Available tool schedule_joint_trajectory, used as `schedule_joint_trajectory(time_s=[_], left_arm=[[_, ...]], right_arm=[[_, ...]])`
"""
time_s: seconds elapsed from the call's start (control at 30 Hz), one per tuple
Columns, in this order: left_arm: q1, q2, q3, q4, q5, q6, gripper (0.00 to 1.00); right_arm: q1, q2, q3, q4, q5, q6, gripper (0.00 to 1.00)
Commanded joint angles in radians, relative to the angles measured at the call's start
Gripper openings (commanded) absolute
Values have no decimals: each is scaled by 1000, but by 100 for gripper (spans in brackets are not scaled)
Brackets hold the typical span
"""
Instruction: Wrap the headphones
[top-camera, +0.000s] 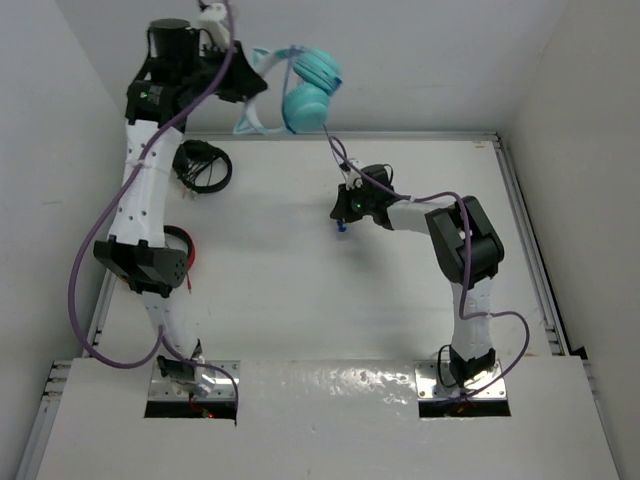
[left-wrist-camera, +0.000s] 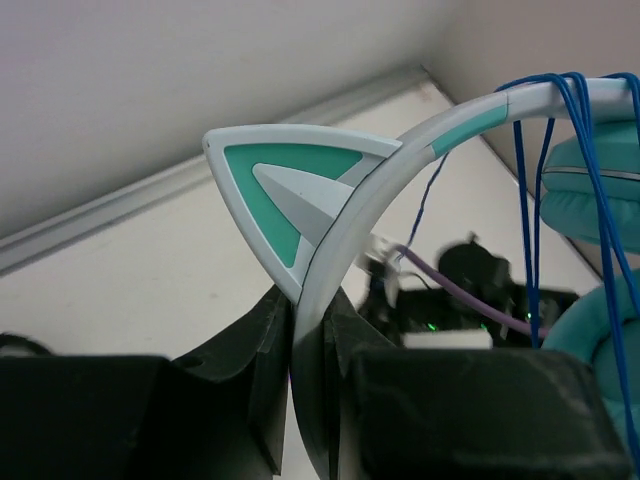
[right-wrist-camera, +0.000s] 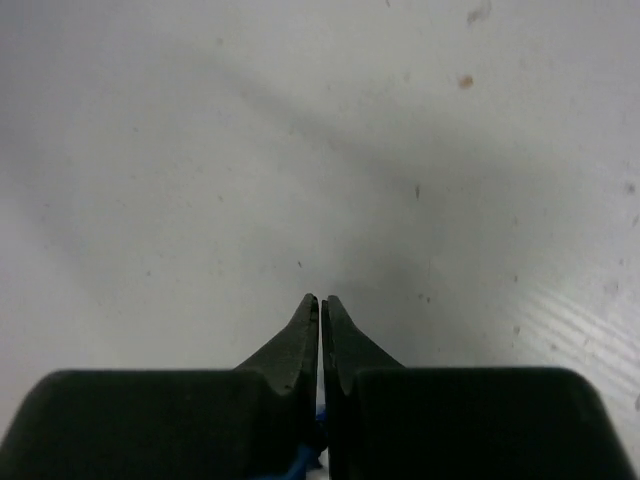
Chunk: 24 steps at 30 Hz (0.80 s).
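The teal headphones (top-camera: 305, 88) hang high in the air at the back. My left gripper (top-camera: 243, 88) is shut on their pale headband. In the left wrist view my gripper (left-wrist-camera: 311, 305) clamps the headband (left-wrist-camera: 400, 150) just below a cat ear (left-wrist-camera: 290, 195). Several turns of blue cable (left-wrist-camera: 560, 110) loop over the headband beside the turquoise earcups (left-wrist-camera: 600, 190). The cable (top-camera: 337, 150) runs down to my right gripper (top-camera: 343, 218), which is low over the table. It is shut on the cable's blue end (right-wrist-camera: 305, 462), seen deep between its fingers (right-wrist-camera: 300, 335).
Black headphones (top-camera: 203, 165) lie at the back left of the table. Red headphones (top-camera: 181, 248) lie behind my left arm, partly hidden. White walls close in at the back and both sides. A metal rail (top-camera: 525, 215) runs along the table's right edge.
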Motion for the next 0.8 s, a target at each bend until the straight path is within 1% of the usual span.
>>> schedule_joint_trajectory(time_s=[0.0,0.1,0.13,0.2,0.23,0.27,0.33,0.37,0.4,0.47,0.5,0.6,0.63,0.7,0.73,0.77], left_arm=[[75,0,71,131,-34,-175,0],[94,11,58,148,-114,-197,0],[103,20,50,151,-175,-201,0],[124,35,28,174,-230,-182,0],[128,42,21,181,-294,-171,0],[138,49,13,196,-318,-163,0],[151,74,11,218,-333,-169,0],[152,81,13,239,-345,-168,0],[152,95,12,249,-358,-163,0],[152,111,10,270,-378,-134,0],[151,115,-11,278,-393,-119,0],[144,117,-88,339,-520,1,0],[138,120,-137,371,-596,86,0],[129,124,-188,411,-661,176,0],[117,125,-253,468,-742,255,0],[112,120,-293,497,-772,295,0]], right_arm=[[21,-43,-44,-2,34,-9,0],[74,-111,-88,48,13,-9,0],[105,-157,-94,53,-4,-8,0],[145,-197,-101,14,-36,-30,0],[194,-223,-93,-22,-42,-75,0],[214,-225,-54,-118,-53,-99,0],[275,-212,6,-228,-87,-167,0],[294,-190,74,-288,-102,-187,0],[312,-180,108,-384,-128,-205,0],[361,-165,196,-491,-150,-262,0],[373,-166,221,-516,-160,-279,0],[394,-201,295,-566,-193,-288,0],[395,-218,318,-582,-211,-288,0],[395,-281,333,-591,-225,-296,0],[395,-303,344,-594,-231,-299,0],[395,-324,353,-602,-231,-305,0]])
